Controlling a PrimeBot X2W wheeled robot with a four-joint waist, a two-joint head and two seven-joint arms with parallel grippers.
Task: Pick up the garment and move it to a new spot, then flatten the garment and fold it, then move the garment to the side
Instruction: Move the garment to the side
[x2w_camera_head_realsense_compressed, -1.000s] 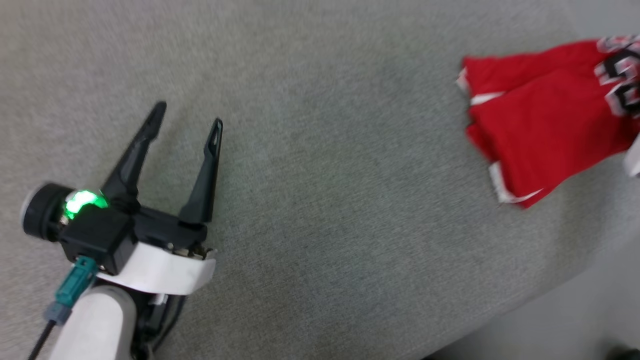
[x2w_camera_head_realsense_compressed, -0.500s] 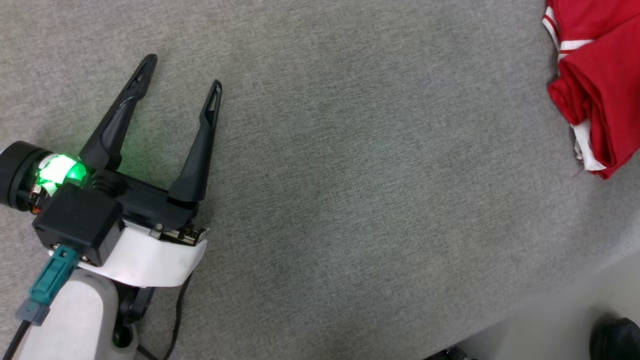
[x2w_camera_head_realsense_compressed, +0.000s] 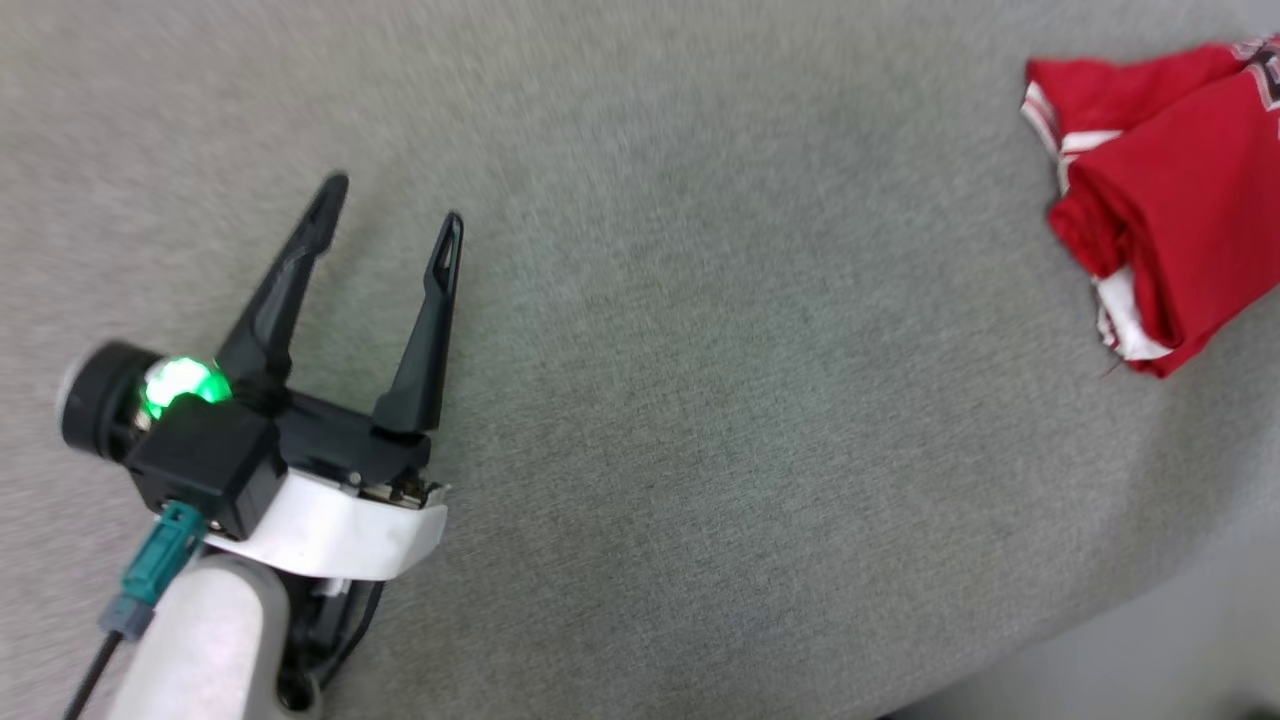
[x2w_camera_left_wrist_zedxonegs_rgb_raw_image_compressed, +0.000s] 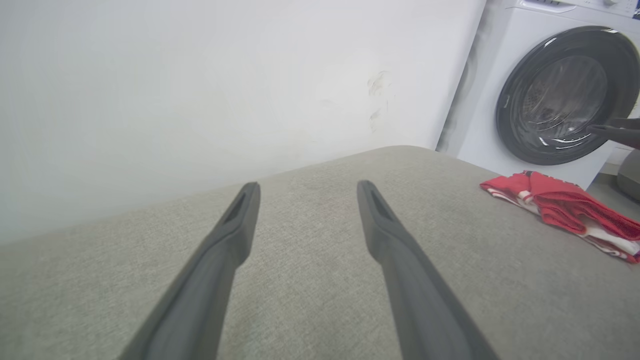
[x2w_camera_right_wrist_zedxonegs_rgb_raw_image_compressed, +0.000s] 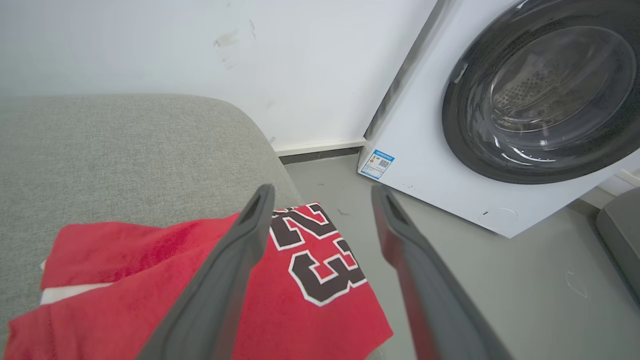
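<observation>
The garment (x2w_camera_head_realsense_compressed: 1170, 200), red with white trim, lies folded at the right end of the grey cushion (x2w_camera_head_realsense_compressed: 700, 400). In the left wrist view the garment (x2w_camera_left_wrist_zedxonegs_rgb_raw_image_compressed: 565, 210) lies far to the right. From the right wrist, the garment (x2w_camera_right_wrist_zedxonegs_rgb_raw_image_compressed: 110, 260) shows a black, white-outlined 23 (x2w_camera_right_wrist_zedxonegs_rgb_raw_image_compressed: 315, 255) close to the cushion's edge. My right gripper (x2w_camera_right_wrist_zedxonegs_rgb_raw_image_compressed: 322, 192) hovers open above that number with nothing between its fingers. My left gripper (x2w_camera_head_realsense_compressed: 393, 205) is open and empty over bare cushion at the lower left, far from the garment. It is also open in its own wrist view (x2w_camera_left_wrist_zedxonegs_rgb_raw_image_compressed: 306, 187).
A white washing machine (x2w_camera_right_wrist_zedxonegs_rgb_raw_image_compressed: 425, 150) with a dark round door (x2w_camera_left_wrist_zedxonegs_rgb_raw_image_compressed: 565, 90) stands on the grey floor (x2w_camera_right_wrist_zedxonegs_rgb_raw_image_compressed: 500, 280) just beyond the cushion's right end. A white wall (x2w_camera_left_wrist_zedxonegs_rgb_raw_image_compressed: 200, 100) runs behind the cushion. The cushion's rounded edge drops off at the lower right (x2w_camera_head_realsense_compressed: 1150, 600).
The head camera has swung, so the whole picture has shifted. The garment's end now looks thicker and more folded over than a second ago. My left gripper stays open.
</observation>
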